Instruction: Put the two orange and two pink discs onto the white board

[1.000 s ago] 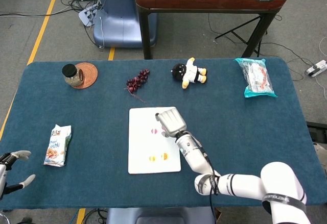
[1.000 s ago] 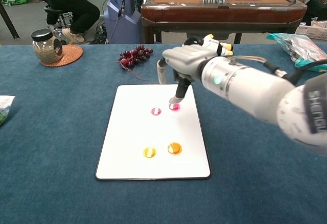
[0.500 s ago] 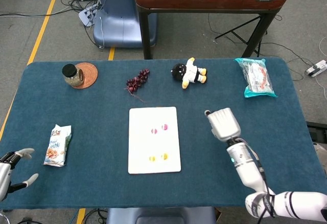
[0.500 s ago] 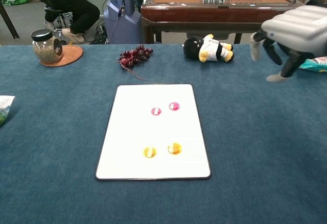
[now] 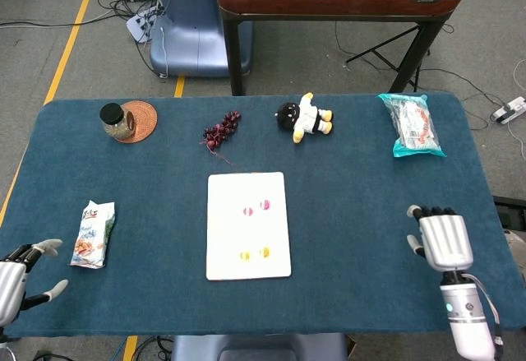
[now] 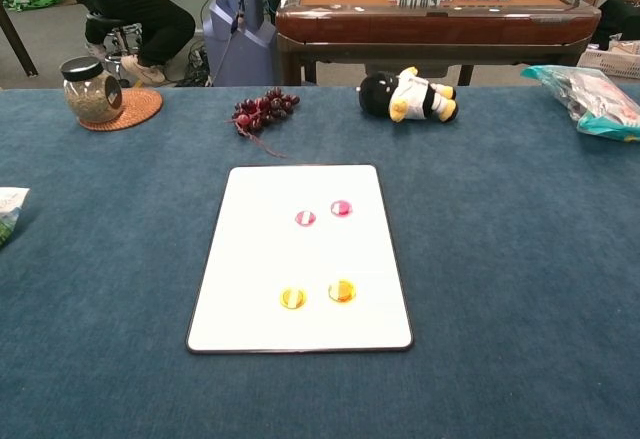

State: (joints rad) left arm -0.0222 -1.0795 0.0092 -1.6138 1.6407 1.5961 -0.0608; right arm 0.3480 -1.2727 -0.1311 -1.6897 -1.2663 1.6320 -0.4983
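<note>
left robot hand point(image 5: 15, 279): bench's near-left corner, well left of the board; holds nothing, thumb and fingers spread apart.
snack bag point(image 5: 93, 234): crinkly foil pouch, lying flat, left of the board.
jar point(image 5: 117, 121): glass, dark lid, on a round woven coaster point(image 5: 141, 120), far-left of the board.
grapes point(image 5: 221, 129): dark bunch, just beyond the board's far edge.
board point(image 5: 226, 254): flat white rectangle, rounded corners, thin dark rim; smooth against the napped blue bench point(image 5: 370, 188) cloth.
pink discs point(image 6: 323, 213): two, small, glossy, side by side on the board's far half.
orange discs point(image 6: 316, 294): two, same shape, on its near half.
task: looks done, all four on the board.
plush toy point(image 5: 303, 118): soft, beyond the board to the right.
packet point(image 5: 411, 124): shiny plastic, far-right of the board.
right robot hand point(image 5: 442, 240): well right of the board near the bench edge; empty, fingers bent and only slightly parted.
risk: discs are small and slick, so any bump to the board could slide them off; either arm sweeping low over it would do that.
</note>
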